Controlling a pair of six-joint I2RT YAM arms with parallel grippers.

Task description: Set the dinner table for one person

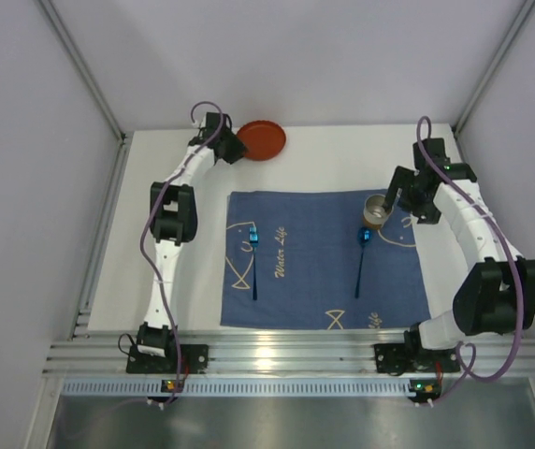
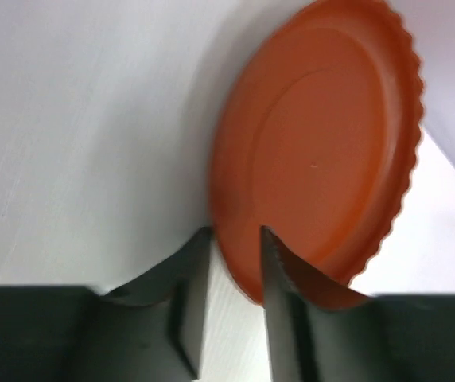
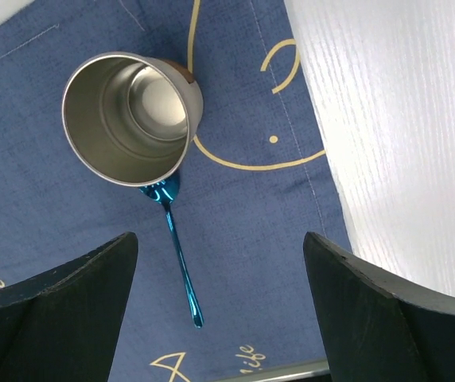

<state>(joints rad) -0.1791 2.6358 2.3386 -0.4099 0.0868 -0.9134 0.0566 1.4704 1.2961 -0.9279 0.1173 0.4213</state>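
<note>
From the top camera I have the dinner table (image 1: pixel 342 159) spread white under everything, reaching past the blue placemat (image 1: pixel 314 281) on every side but the near one. The placemat lies at the near middle of the table, between the two arm bases. An orange-red plate (image 1: pixel 264 139) sits on bare tabletop just beyond the placemat's far left corner, and the left gripper (image 1: pixel 235 148) is at the plate's left rim. On the placemat, a blue fork (image 1: pixel 253 257) lies towards its left edge and a blue spoon (image 1: pixel 362 257) right of its middle, both running near to far. A metal cup (image 1: pixel 375 210) stands upright on the placemat close to its far right corner, with the right gripper (image 1: pixel 400 201) hovering just off that corner. Through the left wrist camera, the left gripper (image 2: pixel 235 239) has its fingers drawn close together with the plate (image 2: pixel 315 151) rim pinched between them; the picture is a little soft, but I see one finger under the rim and one over it, the white table (image 2: pixel 76 119) behind. Through the right wrist camera, the right gripper (image 3: pixel 219 239) is spread wide and holds nothing. Beyond its fingers the cup (image 3: pixel 128 119) stands on the placemat (image 3: pixel 68 231), the spoon (image 3: pixel 178 255) has its bowl right at the cup's base, and bare table (image 3: pixel 402 119) runs along the placemat's right edge.
</note>
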